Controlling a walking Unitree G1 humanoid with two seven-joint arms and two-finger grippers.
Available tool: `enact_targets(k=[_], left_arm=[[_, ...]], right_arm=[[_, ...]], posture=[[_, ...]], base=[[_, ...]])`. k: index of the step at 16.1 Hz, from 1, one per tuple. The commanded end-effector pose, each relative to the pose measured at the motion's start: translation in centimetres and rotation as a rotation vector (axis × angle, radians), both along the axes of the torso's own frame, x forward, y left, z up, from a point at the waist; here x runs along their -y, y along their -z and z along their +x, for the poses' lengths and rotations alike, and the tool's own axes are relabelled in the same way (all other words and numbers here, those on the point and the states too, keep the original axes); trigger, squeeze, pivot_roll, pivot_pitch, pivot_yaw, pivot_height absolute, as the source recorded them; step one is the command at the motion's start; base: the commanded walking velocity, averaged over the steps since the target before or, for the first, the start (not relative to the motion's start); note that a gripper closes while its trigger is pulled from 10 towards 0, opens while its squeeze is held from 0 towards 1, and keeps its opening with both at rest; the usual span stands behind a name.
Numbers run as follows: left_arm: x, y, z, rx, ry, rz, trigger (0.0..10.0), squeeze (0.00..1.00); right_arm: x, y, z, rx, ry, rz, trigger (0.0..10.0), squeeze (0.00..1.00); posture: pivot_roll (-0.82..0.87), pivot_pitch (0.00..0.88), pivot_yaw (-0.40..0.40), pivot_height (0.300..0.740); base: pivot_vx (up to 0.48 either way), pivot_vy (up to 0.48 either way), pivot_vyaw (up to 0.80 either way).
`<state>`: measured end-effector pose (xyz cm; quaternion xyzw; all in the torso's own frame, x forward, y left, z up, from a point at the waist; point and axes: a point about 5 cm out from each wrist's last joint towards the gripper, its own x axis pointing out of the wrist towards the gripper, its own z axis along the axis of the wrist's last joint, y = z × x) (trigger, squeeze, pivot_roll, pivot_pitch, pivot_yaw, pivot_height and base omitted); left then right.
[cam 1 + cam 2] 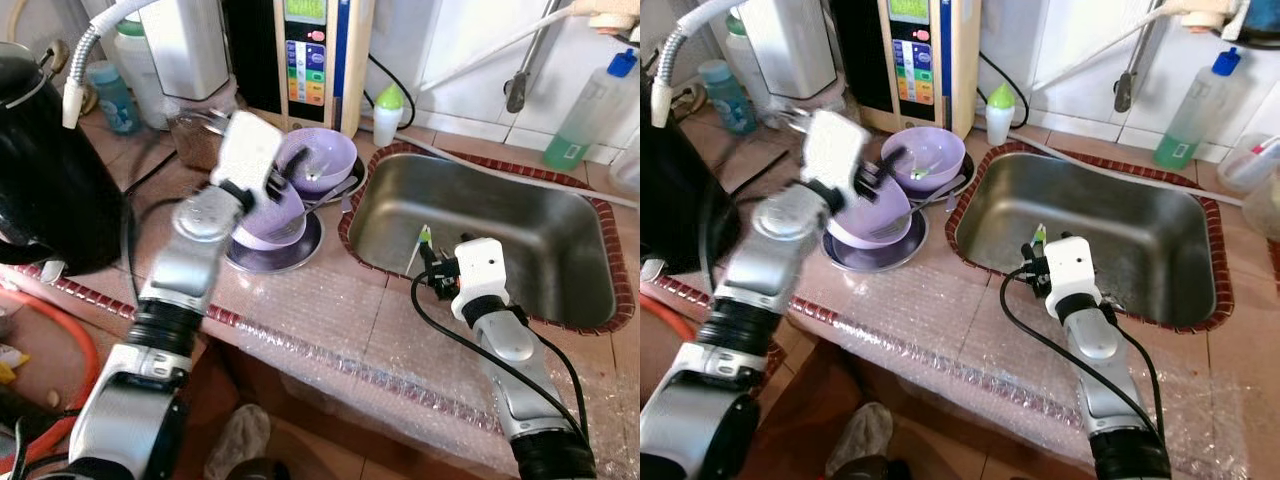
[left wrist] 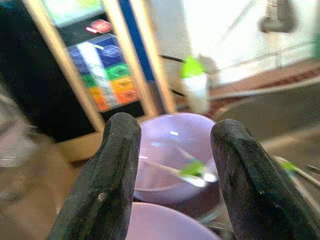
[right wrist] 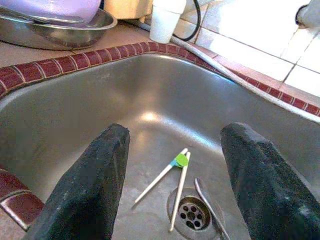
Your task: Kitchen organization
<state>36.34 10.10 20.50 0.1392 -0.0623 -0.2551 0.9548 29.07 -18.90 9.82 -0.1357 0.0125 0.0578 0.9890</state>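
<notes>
Nearest the robot, clear bubble wrap covers the front of the brown tiled counter. The right gripper hangs over the near-left edge of the stainless steel sink, fingers spread wide and holding nothing. In the right wrist view, a pair of white chopsticks joined by a green clip lies on the sink bottom between the fingers, just beside the round drain, with a thin metal utensil handle crossing the drain's far side.

To the left, the left gripper hovers over the stacked lilac plastic bowls resting on a dark round plate, its fingers open wide and empty. Just behind sits another lilac bowl holding a pair of white chopsticks joined by a green clip.

A large black kettle stands at far left. Against the tiled wall stand a microwave oven with coloured buttons, a small white bottle with a green cap and a green-liquid bottle with a blue cap.
</notes>
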Motion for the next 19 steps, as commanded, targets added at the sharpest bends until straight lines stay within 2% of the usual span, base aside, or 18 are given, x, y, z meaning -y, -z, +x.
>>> enact_targets(k=[1,3,7,8,12,19], left_arm=[[0.2,0.4,0.1,-0.043,0.021,0.023,10.0,1.00],[0.8,2.2,0.4,-0.136,0.054,0.078,10.0,1.00],[0.9,3.3,0.3,-0.243,0.101,0.117,10.0,1.00],[0.8,3.5,0.3,-0.266,0.112,0.133,10.0,0.00],[0.3,4.2,0.4,-0.370,0.137,0.165,10.0,0.00],[-1.0,4.4,1.3,-0.424,0.075,0.153,10.0,0.00]], right_arm=[[0.0,-0.2,-0.1,0.014,0.002,0.003,10.0,0.00],[0.3,0.0,-0.7,0.009,0.015,0.001,10.0,0.00],[0.7,0.3,-1.6,-0.002,0.034,-0.003,10.0,0.00],[0.7,0.4,-1.8,-0.003,0.036,-0.002,10.0,0.00],[0.6,0.4,-2.2,-0.007,0.043,-0.003,10.0,0.00],[0.5,0.4,-2.4,-0.014,0.044,-0.005,10.0,0.00]], posture=[[-0.06,0.000,0.060,0.740],[-0.08,0.000,0.074,0.740],[-0.10,0.000,0.089,0.740],[-0.10,0.000,0.093,0.740],[-0.10,0.004,0.098,0.740],[-0.11,0.015,0.102,0.740]], base=[[0.000,0.000,0.00],[0.000,0.000,0.00],[0.000,0.000,0.00],[0.000,0.000,0.00],[0.000,0.000,0.00],[0.000,0.000,0.00]])
